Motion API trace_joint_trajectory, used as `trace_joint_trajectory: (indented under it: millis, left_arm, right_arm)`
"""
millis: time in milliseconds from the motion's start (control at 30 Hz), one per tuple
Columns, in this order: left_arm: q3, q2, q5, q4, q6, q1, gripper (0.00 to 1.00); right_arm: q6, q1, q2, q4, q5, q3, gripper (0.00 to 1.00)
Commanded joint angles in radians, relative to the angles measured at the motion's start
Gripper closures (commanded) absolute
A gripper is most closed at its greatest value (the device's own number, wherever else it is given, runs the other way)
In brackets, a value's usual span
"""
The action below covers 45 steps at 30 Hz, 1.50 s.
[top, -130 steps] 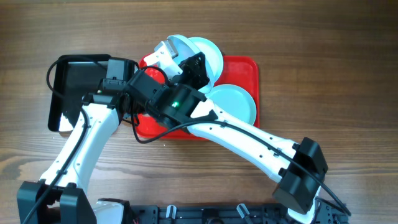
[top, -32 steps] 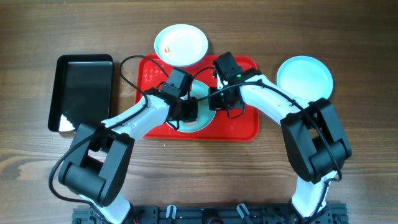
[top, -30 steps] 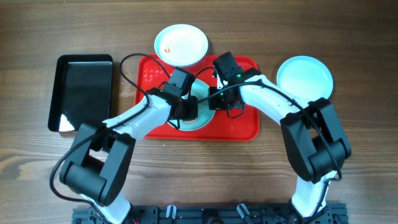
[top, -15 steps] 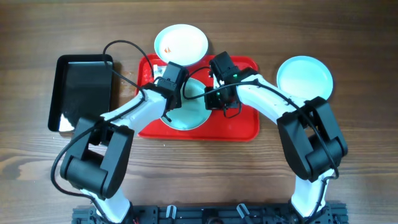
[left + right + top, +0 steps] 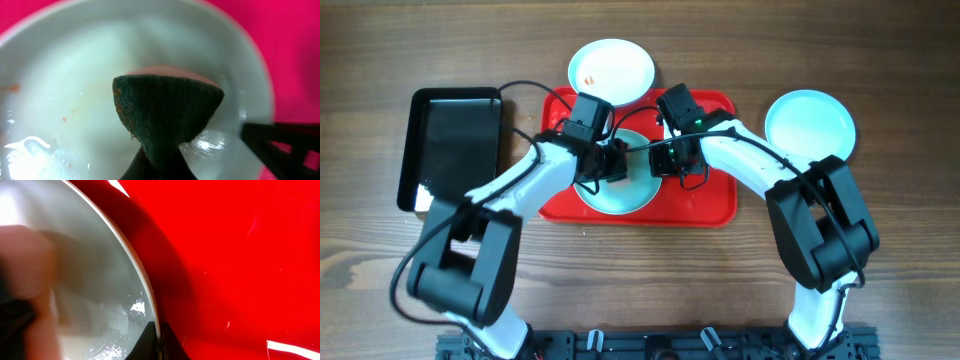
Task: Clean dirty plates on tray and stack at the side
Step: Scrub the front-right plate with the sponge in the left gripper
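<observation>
My left jaws are closed tight on a dark green sponge, which hangs just ahead of them over the middle plate. My right jaws nip that plate's rim from the opposite side and steady it on the red tray. Faint orange specks show just left of the sponge, so I judge this plate only partly scrubbed.

Beyond both jaws, a smeared plate overlaps the tray's far edge and looks unwashed. Well to the right of my right jaws, a clean plate sits alone on the desk. By my reckoning one plate of three is done, and no stack is formed yet.
</observation>
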Motion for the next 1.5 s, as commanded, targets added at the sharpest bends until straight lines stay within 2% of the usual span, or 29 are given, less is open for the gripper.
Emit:
trace_joint_trajectory:
  millis: [0, 67, 167, 233, 300, 467, 567, 733, 833, 867, 933, 1000, 1067, 1300, 1467]
  left_arm:
    - [0.006, 0.074, 0.019, 0.021, -0.009, 0.0, 0.96]
    - [0.006, 0.094, -0.046, 0.01, -0.001, 0.0, 0.96]
    - [0.006, 0.094, -0.311, -0.04, 0.003, 0.004, 0.96]
    - [0.006, 0.094, -0.467, -0.093, 0.057, 0.021, 0.96]
    - [0.006, 0.094, -0.549, -0.115, 0.084, 0.042, 0.96]
    - [0.011, 0.09, -0.631, -0.124, 0.085, 0.072, 0.96]
    - [0.058, 0.015, -0.652, -0.187, 0.083, 0.072, 0.96]
    - [0.062, -0.155, -0.642, -0.179, 0.077, 0.072, 0.96]
    - [0.062, -0.218, -0.554, -0.181, 0.077, 0.072, 0.96]
    - [0.061, -0.223, -0.452, -0.182, 0.076, 0.072, 0.96]
    - [0.055, -0.212, -0.148, -0.181, 0.076, 0.068, 0.96]
    - [0.053, -0.19, -0.024, -0.184, 0.074, 0.049, 0.96]
    - [0.053, -0.146, -0.014, -0.185, 0.024, 0.011, 0.96]
    - [0.053, 0.009, -0.015, -0.196, -0.002, -0.035, 0.96]
    - [0.053, 0.032, -0.172, -0.247, -0.002, -0.035, 0.96]
  right_arm:
    - [-0.008, -0.003, 0.063, -0.019, 0.063, -0.032, 0.96]
    - [-0.008, -0.003, 0.063, -0.025, 0.063, -0.032, 0.96]
    - [-0.008, -0.003, 0.063, -0.026, 0.064, -0.032, 0.96]
    - [-0.008, -0.003, 0.063, -0.03, 0.064, -0.032, 0.96]
    - [-0.008, -0.003, 0.063, -0.03, 0.064, -0.032, 0.96]
    - [-0.008, -0.003, 0.063, -0.033, 0.064, -0.032, 0.96]
    - [-0.007, -0.003, 0.063, -0.037, 0.075, -0.032, 0.96]
    - [0.005, -0.003, 0.063, -0.028, 0.079, -0.044, 0.96]
    - [0.012, -0.003, 0.063, -0.027, 0.079, -0.044, 0.96]
    - [0.012, -0.003, 0.063, -0.027, 0.079, -0.044, 0.96]
    - [0.012, -0.003, 0.063, -0.024, 0.079, -0.044, 0.96]
    - [0.014, -0.003, 0.063, -0.024, 0.079, -0.044, 0.96]
    - [0.014, -0.003, 0.063, -0.024, 0.079, -0.044, 0.96]
    - [0.014, -0.003, 0.063, -0.025, 0.079, -0.044, 0.96]
    - [0.014, -0.003, 0.063, -0.026, 0.079, -0.044, 0.96]
